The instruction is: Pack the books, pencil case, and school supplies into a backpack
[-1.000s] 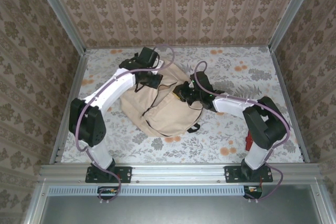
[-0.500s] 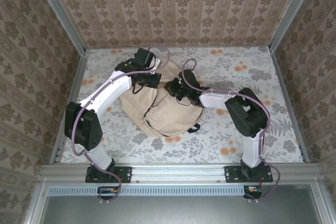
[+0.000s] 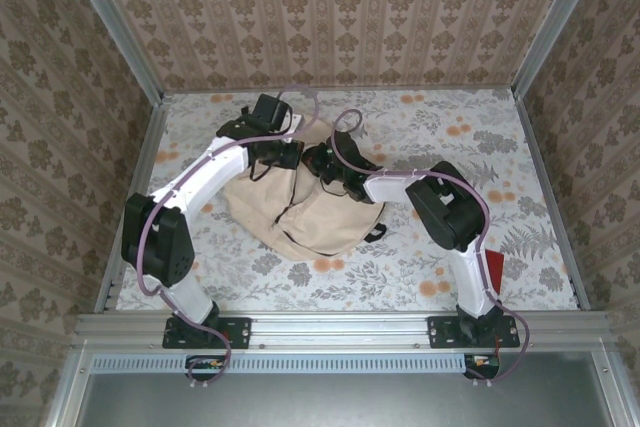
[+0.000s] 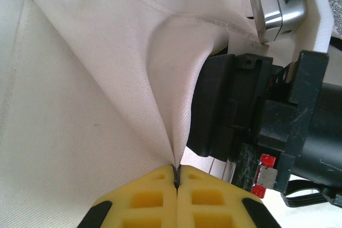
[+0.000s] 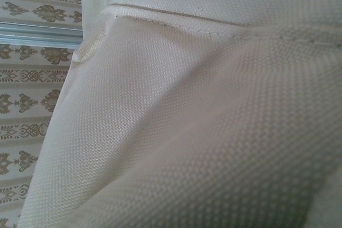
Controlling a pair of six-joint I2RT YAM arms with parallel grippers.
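The tabletop is covered by a floral cloth (image 3: 450, 137), pale with grey leaves and orange blossoms. A small red thing (image 3: 493, 269) lies on it near the right front corner, partly hidden. Damask-patterned wallpaper (image 3: 340, 7) lines the three walls around the table, and it also appears in the right wrist view (image 5: 26, 105). Aluminium posts (image 3: 110, 22) run up the back corners. An aluminium rail (image 3: 340, 325) crosses the near edge.

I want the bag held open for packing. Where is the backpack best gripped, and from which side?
Pinch a raised fold of fabric at the far top end of the backpack, coming from above. The soft cloth tents into thin ridges there; the left gripper holds one such fold.
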